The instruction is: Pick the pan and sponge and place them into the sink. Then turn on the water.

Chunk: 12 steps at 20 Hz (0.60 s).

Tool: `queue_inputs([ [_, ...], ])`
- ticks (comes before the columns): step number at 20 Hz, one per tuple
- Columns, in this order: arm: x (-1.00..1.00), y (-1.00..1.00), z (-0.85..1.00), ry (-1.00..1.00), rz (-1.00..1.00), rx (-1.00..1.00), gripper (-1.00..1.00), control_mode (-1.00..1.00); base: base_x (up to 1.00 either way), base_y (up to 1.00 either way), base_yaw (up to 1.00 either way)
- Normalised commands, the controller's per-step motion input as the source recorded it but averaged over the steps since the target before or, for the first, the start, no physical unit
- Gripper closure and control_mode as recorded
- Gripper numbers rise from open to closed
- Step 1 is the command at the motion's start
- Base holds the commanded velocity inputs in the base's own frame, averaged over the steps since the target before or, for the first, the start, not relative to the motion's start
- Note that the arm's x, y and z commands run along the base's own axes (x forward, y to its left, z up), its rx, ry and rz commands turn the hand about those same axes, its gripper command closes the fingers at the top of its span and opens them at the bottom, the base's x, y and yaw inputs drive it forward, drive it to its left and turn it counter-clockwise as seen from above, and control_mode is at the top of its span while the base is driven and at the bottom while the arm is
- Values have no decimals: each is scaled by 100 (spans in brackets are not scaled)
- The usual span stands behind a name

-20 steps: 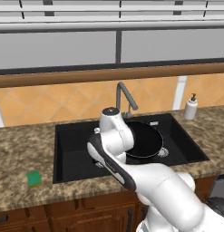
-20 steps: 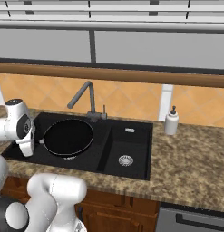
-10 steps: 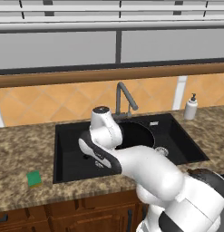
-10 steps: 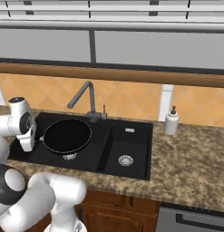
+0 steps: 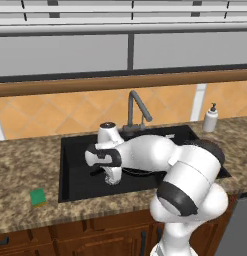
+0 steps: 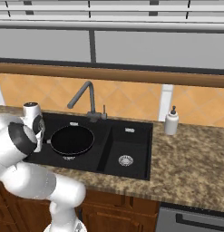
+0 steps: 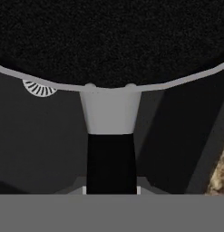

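Over the last second the arm has moved only slightly, keeping the pan (image 6: pixel 71 139) in about the same spot: the wrist that stood near the left wall of the left basin still sits near that wall. The pan hangs low inside the wide left basin, its round drain peeking out beside the rim in the hand view. The gripper (image 7: pixel 111 188) pinches the pan's handle, which runs up between the finger tips to the grey neck under the black bowl. My reading is that the pan is at, or nearly at, its resting place; whether it touches the basin floor I cannot tell.

The sponge (image 5: pixel 37 197) lies on the worktop (image 5: pixel 25 165) left of the sink, near the front edge and well apart from the gripper, so that pick is not yet done. The faucet (image 6: pixel 84 100) stands behind the basins, its neck reaching over the left one; lifting out should mind it. The left basin wall is close, while the worktop toward the sponge is open. The soap dispenser (image 6: pixel 171 121) stands well to the right
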Motion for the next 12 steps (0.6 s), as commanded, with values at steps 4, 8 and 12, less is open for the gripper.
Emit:
queue_inputs([
  [4, 63, 42, -28, 1, 0, -4, 100, -100, 0, 0, 0],
  [8, 62, 38, -33, 8, 0, -3, 100, -100, 0, 0, 0],
  [12, 58, 36, -41, 9, 0, -5, 100, -100, 0, 0, 0],
])
